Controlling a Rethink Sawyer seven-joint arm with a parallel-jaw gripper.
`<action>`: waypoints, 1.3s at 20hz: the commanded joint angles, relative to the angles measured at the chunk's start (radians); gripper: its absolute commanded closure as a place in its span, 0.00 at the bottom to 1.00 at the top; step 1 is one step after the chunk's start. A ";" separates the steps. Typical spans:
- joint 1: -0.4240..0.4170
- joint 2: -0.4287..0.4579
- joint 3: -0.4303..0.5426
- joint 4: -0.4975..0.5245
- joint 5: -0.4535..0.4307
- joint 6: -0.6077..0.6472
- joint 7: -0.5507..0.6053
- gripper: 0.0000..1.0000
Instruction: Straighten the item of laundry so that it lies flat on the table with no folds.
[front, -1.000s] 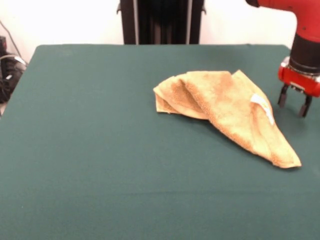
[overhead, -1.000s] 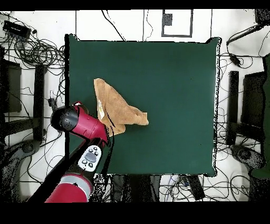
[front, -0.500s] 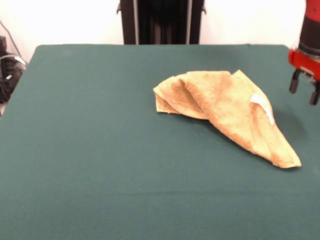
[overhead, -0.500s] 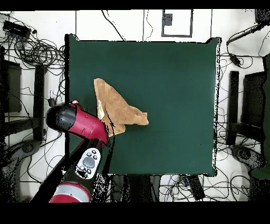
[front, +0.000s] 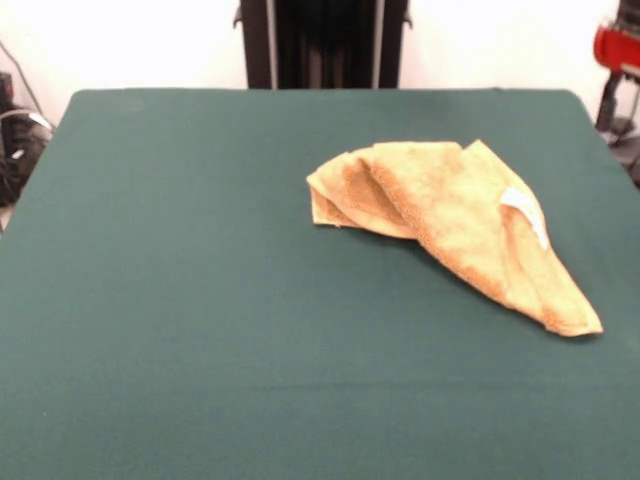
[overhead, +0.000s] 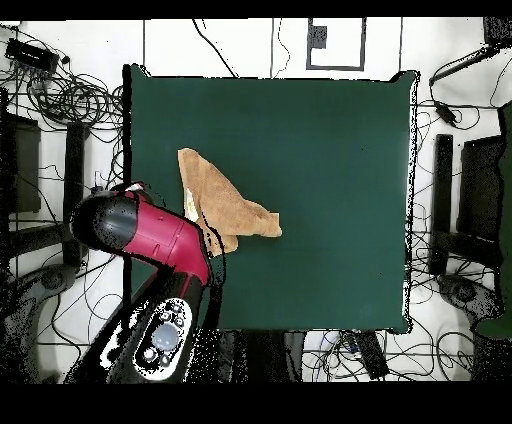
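Note:
The orange-tan towel (front: 450, 215) lies crumpled and folded over itself on the right half of the green table (front: 200, 300). It is bunched at its left and tapers to a corner at the near right. Its white tag (front: 525, 210) shows on top. My gripper (front: 612, 95) is raised at the picture's upper right edge, beyond the table's right side and clear of the towel, and is mostly cut off. In the overhead view the towel (overhead: 222, 205) lies near the table's (overhead: 320, 150) left edge, and the red arm (overhead: 140, 230) hides the gripper.
The black pedestal (front: 322, 45) stands behind the table's far edge. Cables and stands (overhead: 60, 90) crowd the floor around the table. The towel's long corner lies close to the table's right edge in the front view.
The gripper has risen and moved away from the towel, out past the table's side edge. The towel has not moved.

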 joint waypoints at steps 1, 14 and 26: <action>-0.016 0.032 -0.003 0.012 -0.102 0.077 0.144 0.00; -0.080 0.091 0.083 0.010 -0.182 -0.065 0.076 0.00; -0.193 0.032 0.135 0.032 -0.308 -0.045 0.017 0.00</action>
